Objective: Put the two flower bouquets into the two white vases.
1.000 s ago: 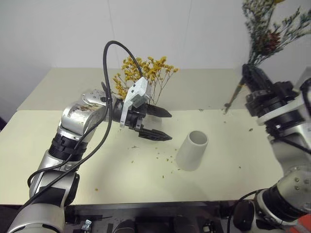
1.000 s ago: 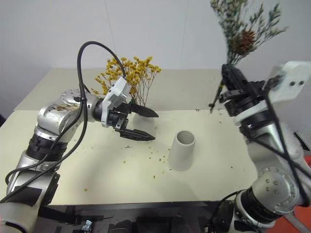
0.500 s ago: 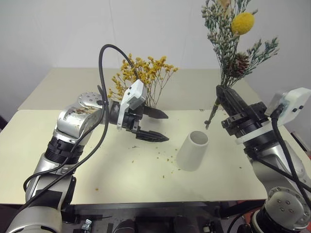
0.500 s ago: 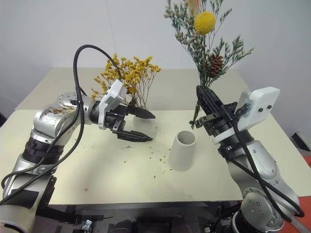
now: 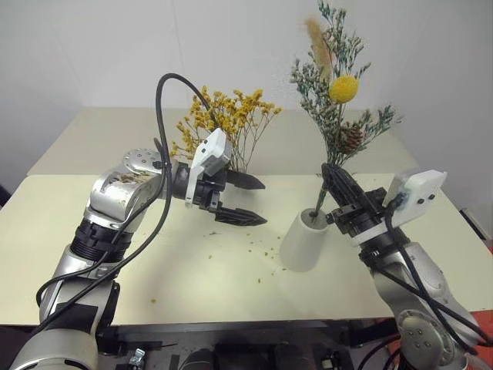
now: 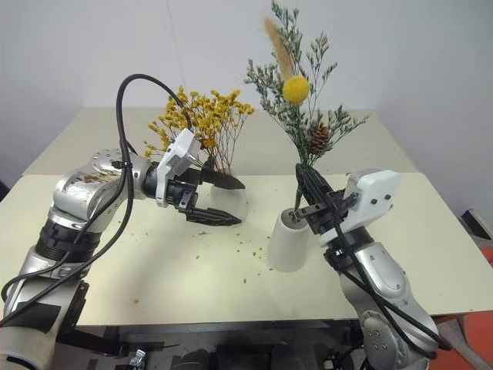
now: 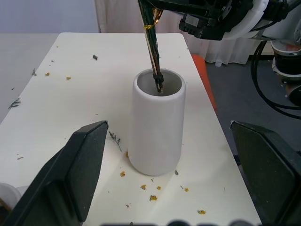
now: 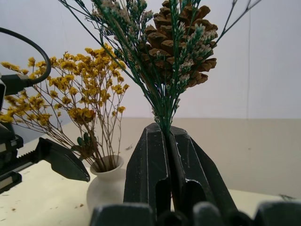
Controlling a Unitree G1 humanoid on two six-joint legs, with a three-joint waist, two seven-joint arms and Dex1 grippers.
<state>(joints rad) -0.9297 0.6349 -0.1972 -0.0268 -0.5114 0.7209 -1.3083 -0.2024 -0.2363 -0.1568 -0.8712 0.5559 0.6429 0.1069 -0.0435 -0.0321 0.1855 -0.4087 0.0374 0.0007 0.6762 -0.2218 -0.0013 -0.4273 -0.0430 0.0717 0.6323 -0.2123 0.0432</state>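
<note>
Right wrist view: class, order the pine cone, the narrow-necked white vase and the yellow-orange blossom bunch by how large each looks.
1. Yellow-orange blossom bunch, the widest spread.
2. Pine cone; it sits much nearer the camera than the vase.
3. Narrow-necked white vase.

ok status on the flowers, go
Right gripper shut on green bouquet, stem tips inside the cylinder vase. Left gripper open, empty. Yellow bouquet in bottle vase. Nothing in the way.
</note>
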